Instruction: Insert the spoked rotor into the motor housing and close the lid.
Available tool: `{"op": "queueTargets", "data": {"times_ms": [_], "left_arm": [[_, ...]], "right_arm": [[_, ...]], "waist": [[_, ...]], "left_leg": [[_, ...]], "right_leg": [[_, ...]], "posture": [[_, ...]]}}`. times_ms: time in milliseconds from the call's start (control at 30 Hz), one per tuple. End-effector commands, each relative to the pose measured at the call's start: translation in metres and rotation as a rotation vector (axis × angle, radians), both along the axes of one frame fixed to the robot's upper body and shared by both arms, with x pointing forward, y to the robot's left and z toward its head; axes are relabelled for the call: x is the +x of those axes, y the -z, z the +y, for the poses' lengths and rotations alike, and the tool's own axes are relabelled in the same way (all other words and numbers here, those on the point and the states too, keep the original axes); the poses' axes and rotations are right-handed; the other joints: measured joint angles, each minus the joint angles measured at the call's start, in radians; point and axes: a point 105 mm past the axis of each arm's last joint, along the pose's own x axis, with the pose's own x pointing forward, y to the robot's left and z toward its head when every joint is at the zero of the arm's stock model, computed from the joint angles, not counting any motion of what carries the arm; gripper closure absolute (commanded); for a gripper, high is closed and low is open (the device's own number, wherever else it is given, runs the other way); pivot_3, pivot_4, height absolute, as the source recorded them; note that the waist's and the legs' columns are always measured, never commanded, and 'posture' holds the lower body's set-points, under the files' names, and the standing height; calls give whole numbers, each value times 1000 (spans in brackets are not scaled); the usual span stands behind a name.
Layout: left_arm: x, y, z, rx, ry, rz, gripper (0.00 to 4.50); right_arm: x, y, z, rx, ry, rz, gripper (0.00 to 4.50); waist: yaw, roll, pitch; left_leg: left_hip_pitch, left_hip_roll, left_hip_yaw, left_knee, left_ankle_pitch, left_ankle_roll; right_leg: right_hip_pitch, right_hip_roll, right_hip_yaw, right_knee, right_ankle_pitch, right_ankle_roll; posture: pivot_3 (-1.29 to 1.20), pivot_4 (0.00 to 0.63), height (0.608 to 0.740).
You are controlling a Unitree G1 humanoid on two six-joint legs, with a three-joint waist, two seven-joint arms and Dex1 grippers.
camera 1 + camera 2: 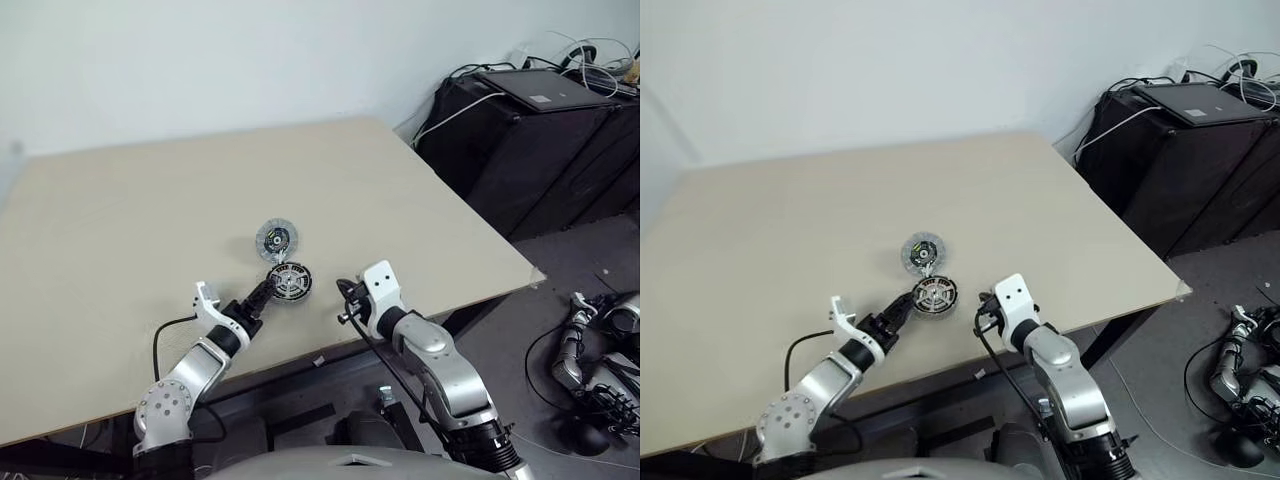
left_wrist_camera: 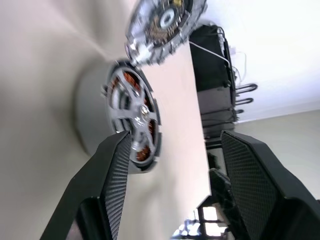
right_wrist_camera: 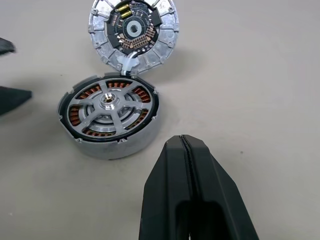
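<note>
**Rotor seated in housing; lid not yet fitted**

The table carries the whole work area, with both arms reaching over its near edge.

The motor housing sits flat on the table between the two grippers. It is the only container in play, and it is occupied: the spoked rotor lies inside it, silver spokes level with the rim and copper-brown windings visible through the gaps. The seating looks even, with no tilt apparent in the right wrist view.

The lid rests on the table just beyond the housing, touching or nearly touching its far edge, with its ribbed face and dark hub upward.

The left gripper stands with its jaws wide apart and nothing between them, close beside the housing. The right gripper has its fingers pressed together, empty, near the housing on the opposite side.

Judgement: insertion appears complete; the step in hand is closing the lid. To do it well, the open left gripper should take the lid by its rim, turn it over if the ribbed face belongs inward, centre it over the rotor hub and lower it squarely. The right gripper could steady the housing against sliding.
</note>
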Motion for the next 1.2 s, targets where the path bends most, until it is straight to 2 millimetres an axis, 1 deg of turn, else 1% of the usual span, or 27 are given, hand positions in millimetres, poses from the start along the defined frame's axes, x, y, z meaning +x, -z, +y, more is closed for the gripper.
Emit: {"op": "queueTargets", "data": {"times_ms": [33, 67, 100, 133, 167, 267, 400, 500, 533, 700, 833, 900, 1067, 1200], "left_arm": [[0, -17, 11, 233, 15, -166, 1483], [0, -16, 14, 309, 11, -196, 1483], [1, -13, 21, 450, 0, -241, 1483], [1, -10, 26, 545, -12, -277, 1483], [1, -8, 28, 611, -17, -301, 1483], [-1, -6, 29, 787, 6, -413, 2010], [-9, 1, 17, 958, 107, -550, 3298], [-15, 7, 11, 1031, 166, -623, 4308], [-18, 8, 9, 1044, 175, -644, 4450], [-28, 16, 0, 1072, 227, -704, 4450], [-34, 16, -8, 964, 243, -710, 4450], [-36, 16, -11, 940, 259, -714, 4450], [-40, 17, -16, 849, 285, -681, 4450], [-42, 20, -18, 818, 308, -653, 4450]], "right_arm": [[8, -20, 9, 33, -27, -74, 4500], [9, -21, 10, 39, -32, -79, 4500], [10, -22, 14, 39, -44, -81, 4500], [12, -22, 19, 40, -62, -82, 4500], [13, -22, 23, 39, -77, -80, 4500], [17, -20, 32, 27, -110, -81, 4500], [29, -17, 49, 8, -165, -82, 4500], [39, -16, 60, 9, -185, -77, 4500], [41, -16, 63, 9, -195, -76, 4500], [52, -14, 76, 0, -219, -69, 4500], [55, -13, 86, -3, -239, -65, 4500], [55, -10, 90, -4, -250, -55, 4500], [55, 8, 89, -53, -259, -13, 4500], [49, 22, 87, -84, -276, 35, 4500]], "waist": [[-2, 1, 1], [-2, 2, 1], [-2, 3, 2], [-1, 3, 2], [-1, 4, 2], [4, 4, 2], [6, 5, 2], [5, 6, 2], [5, 6, 2], [5, 6, 2], [3, 7, 2], [2, 7, 2], [0, 7, 2], [-5, 8, 2]], "left_leg": [[0, 0, 0, 0, 0, 0], [0, 0, 0, 0, -1, -1], [0, 0, 1, -1, -2, -3], [0, 0, 1, -1, -2, -3], [0, 0, 2, -1, -2, -3], [0, 0, 3, -1, -2, -3], [-1, 0, 4, -1, -1, -3], [-1, 1, 4, -2, -1, -1], [-1, 1, 4, -2, 0, 0], [-2, 1, 5, -3, 0, 0], [-1, 2, 6, -3, 0, 0], [-1, 2, 6, -3, 0, 0], [-1, 2, 6, -2, 0, 0], [-1, 2, 7, -1, 0, 0]], "right_leg": [[0, 0, 0, 0, 0, 0], [0, 0, 0, 0, 0, 0], [0, 0, 0, 0, 0, 0], [0, 0, 0, 0, 0, 0], [0, 0, 0, -1, 0, 0], [0, 0, 0, -1, 0, 0], [-1, 0, 0, -2, 0, 0], [-2, 0, 0, -1, 0, 0], [-2, 0, 0, -1, 0, 0], [-1, 0, 0, -1, 0, 0], [-1, 0, 0, -1, 0, 0], [-1, 0, 0, -1, 0, 0], [0, 0, 0, 2, 0, 0], [0, 0, 1, 4, 0, 0]], "posture": [[0, 0, 740], [0, 0, 740], [0, 0, 740], [0, 0, 740], [0, 0, 740], [0, 0, 740], [0, 0, 740], [0, 0, 740], [0, 0, 740], [0, 0, 740], [0, 0, 740], [0, 0, 740], [0, 0, 740], [0, 0, 740]]}}
